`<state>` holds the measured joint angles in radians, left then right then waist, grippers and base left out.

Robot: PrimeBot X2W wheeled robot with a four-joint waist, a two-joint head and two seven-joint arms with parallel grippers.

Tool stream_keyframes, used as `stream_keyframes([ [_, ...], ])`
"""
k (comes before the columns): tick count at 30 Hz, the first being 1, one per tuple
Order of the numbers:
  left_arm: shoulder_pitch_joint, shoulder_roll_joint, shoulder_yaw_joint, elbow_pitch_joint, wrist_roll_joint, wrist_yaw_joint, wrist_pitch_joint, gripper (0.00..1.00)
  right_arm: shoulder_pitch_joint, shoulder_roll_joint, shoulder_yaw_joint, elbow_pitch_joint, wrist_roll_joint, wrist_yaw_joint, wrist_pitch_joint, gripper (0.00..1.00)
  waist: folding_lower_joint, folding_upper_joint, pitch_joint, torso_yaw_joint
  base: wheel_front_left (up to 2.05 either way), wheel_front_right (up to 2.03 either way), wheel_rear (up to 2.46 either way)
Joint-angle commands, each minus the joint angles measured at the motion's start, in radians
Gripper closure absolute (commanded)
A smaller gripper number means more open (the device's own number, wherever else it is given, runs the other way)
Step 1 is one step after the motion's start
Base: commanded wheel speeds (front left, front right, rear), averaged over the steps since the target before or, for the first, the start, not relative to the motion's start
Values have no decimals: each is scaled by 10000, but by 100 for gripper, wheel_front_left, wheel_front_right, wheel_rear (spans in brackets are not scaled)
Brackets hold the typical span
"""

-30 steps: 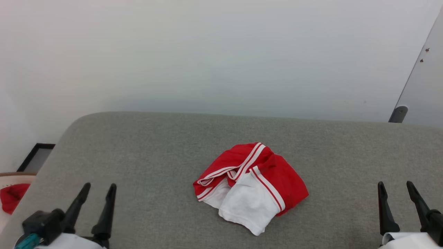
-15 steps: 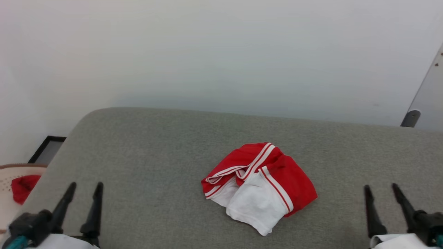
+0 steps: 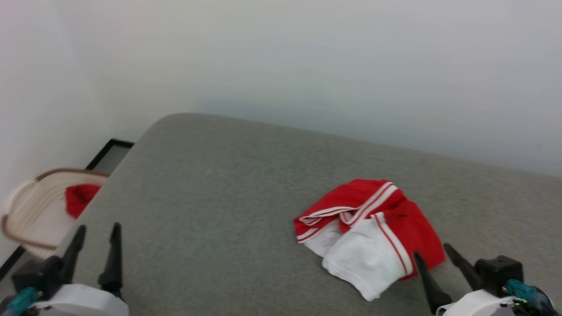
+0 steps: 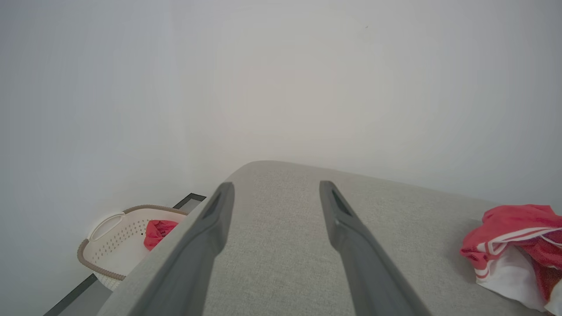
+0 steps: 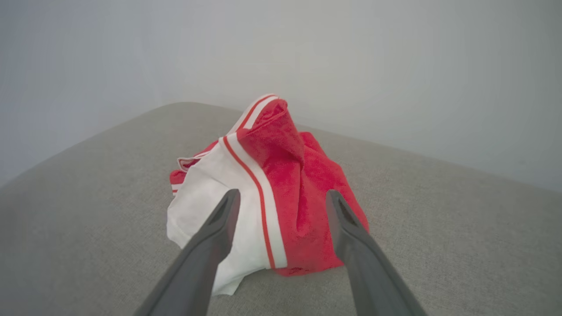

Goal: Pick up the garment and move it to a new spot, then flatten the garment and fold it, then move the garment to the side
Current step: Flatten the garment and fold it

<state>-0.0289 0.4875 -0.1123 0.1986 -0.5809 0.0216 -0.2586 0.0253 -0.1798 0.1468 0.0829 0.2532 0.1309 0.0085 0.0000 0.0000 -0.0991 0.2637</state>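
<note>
The right gripper (image 3: 430, 250) hangs with its two dark fingers spread wide and nothing between them. Its left fingertip sits at the near edge of the garment (image 3: 369, 228), which lies crumpled at about ten o'clock from it on the grey upholstered seat (image 3: 219, 197). The white sleeve end faces the robot, and the red body with its striped trim bunches up behind. The left gripper (image 3: 99, 226) is spread just as wide and empty, over the seat's left edge and well apart from the garment at its three o'clock. At its ten o'clock, down on the floor, stands a pale perforated basket (image 3: 26, 206) with a small red cloth (image 3: 81, 197) inside. Since a second ago the head camera has swung left, bringing the basket into fuller view, and the right gripper now sits much nearer the garment.
</note>
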Motion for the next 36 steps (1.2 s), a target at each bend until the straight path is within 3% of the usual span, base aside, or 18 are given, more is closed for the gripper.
stream_keyframes([
  [1, -171, -83, -133, 109, 116, -61, -10, 0, -45, -40, 84, -49, 144, -3, 527, 0, 0, 0, 211, 685, 0, 0, 0],
  [13, -994, -596, -727, 603, 299, -345, -35, 0, 18, 263, -220, -490, 77, -3, 4227, 0, 0, 0, 1068, 1387, 0, 0, 0],
  [21, -1593, -1167, -634, 907, 486, -654, -72, 0, -421, 563, -540, -279, -500, -3, 5107, 0, 0, 0, 1875, 1614, 0, 0, 0],
  [28, -1795, -1538, -331, 1059, 749, -903, -68, 0, -871, 674, -408, 328, -716, -3, 5248, 0, 0, 0, 2175, 1692, 0, 0, 0],
  [29, -1816, -1583, -268, 1082, 785, -933, -68, 0, -948, 690, -399, 428, -706, -3, 5212, 58, 0, 0, 2189, 1687, 0, 0, 0],
  [30, -1829, -1626, -207, 1114, 826, -973, -68, 0, -1023, 673, -285, 508, -697, -3, 5161, 100, 0, 0, 2195, 1683, 0, 0, 0],
  [36, -1704, -1771, 176, 1220, 1042, -1180, -70, 0, -1284, 532, -43, 692, -476, -3, 4919, 100, 0, 0, 2094, 1521, 0, 0, 0],
])
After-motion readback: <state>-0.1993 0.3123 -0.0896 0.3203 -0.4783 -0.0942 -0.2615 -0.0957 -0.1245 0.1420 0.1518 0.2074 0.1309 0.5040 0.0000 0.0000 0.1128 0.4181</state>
